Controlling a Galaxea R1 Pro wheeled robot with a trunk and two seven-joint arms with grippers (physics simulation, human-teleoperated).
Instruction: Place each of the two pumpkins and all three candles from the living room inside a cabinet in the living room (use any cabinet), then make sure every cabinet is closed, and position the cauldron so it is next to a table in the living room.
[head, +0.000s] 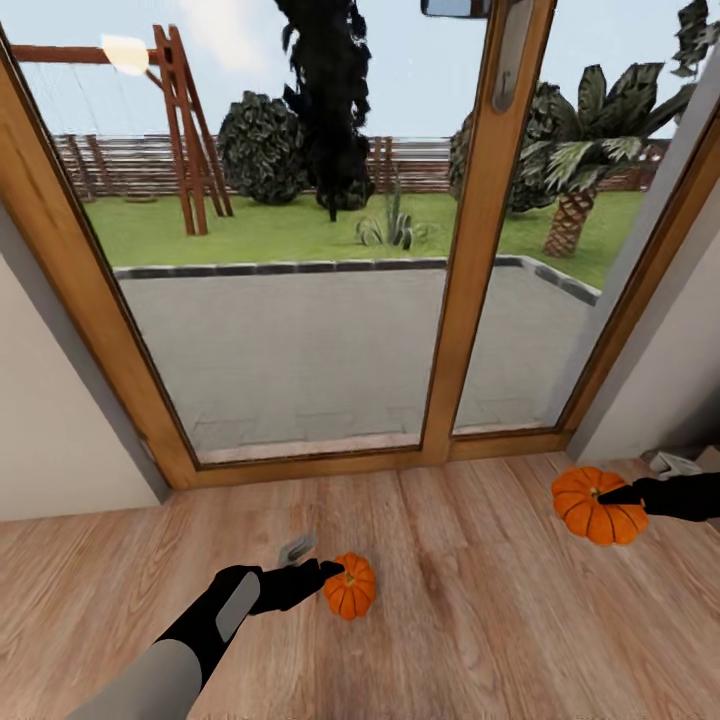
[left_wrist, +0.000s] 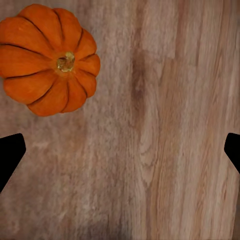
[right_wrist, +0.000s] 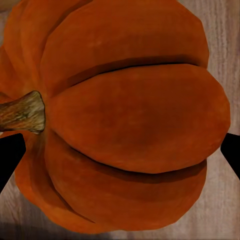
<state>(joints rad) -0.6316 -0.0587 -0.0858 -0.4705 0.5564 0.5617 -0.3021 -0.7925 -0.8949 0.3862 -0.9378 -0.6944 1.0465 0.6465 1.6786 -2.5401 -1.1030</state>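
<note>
- Head view: a small ribbed orange pumpkin (head: 350, 586) sits on the wood-plank floor (head: 480, 620) at the black left gripper (head: 325, 575) tip, before the wood-framed glass door (head: 470, 300).
- A second, larger-looking orange pumpkin (head: 598, 505) sits at the floor's right side by the right gripper (head: 622, 494).
- Left wrist view: fingers (left_wrist: 11, 155) spread apart, that pumpkin (left_wrist: 47, 59) lying beyond them, not between.
- Right wrist view: jaws open, the pumpkin (right_wrist: 125, 120) close between them, its brown stem (right_wrist: 22, 112) visible.
- No writing readable.

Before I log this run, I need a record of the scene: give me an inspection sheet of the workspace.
Surface: wooden plank floor.
Job's things: smaller pumpkin on the floor; larger pumpkin near the right wall.
Clutter: pale object by the wall, unclear.
Grippers: left pincer beside the smaller pumpkin, fingers spread, not around it; right pincer at the larger pumpkin, grip unclear.
Cables: nothing seen.
Surroundings: glazed wooden door, patio and garden outside.
</note>
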